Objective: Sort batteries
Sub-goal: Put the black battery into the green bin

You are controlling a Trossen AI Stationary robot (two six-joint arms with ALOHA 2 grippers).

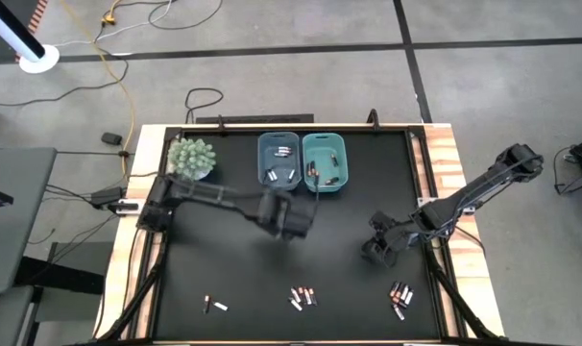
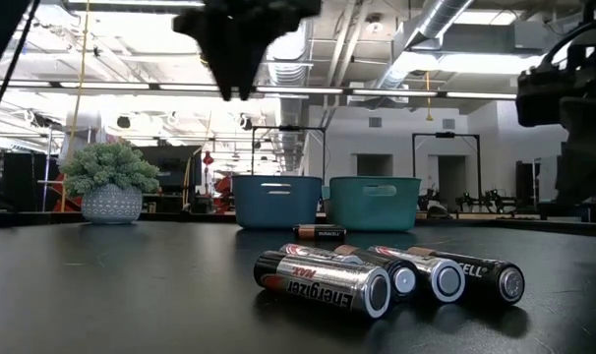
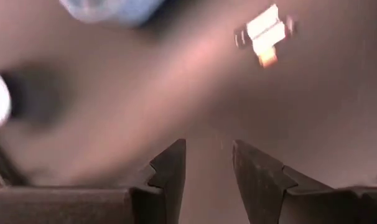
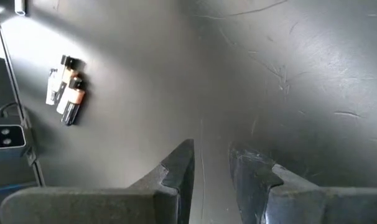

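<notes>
Batteries lie in three small groups along the table's near edge: a pair (image 1: 214, 306), a cluster (image 1: 303, 296) and another cluster (image 1: 401, 295). In the low view the middle cluster (image 2: 377, 280) lies flat on the black mat. A few more batteries sit in the dark blue bin (image 1: 278, 159) and the teal bin (image 1: 327, 161) at the far middle. My left gripper (image 1: 293, 223) hangs over the table's middle, pointing down, open and holding nothing (image 3: 208, 146). My right gripper (image 1: 375, 252) hovers toward the right, open and holding nothing (image 4: 210, 149), with a battery cluster (image 4: 65, 87) ahead of it.
A potted plant (image 1: 192, 159) stands at the far left of the mat, beside the blue bin. The table's wooden rails (image 1: 445, 154) frame the mat. At least one more battery lies on the mat (image 1: 233, 259) between the bins and the near battery groups.
</notes>
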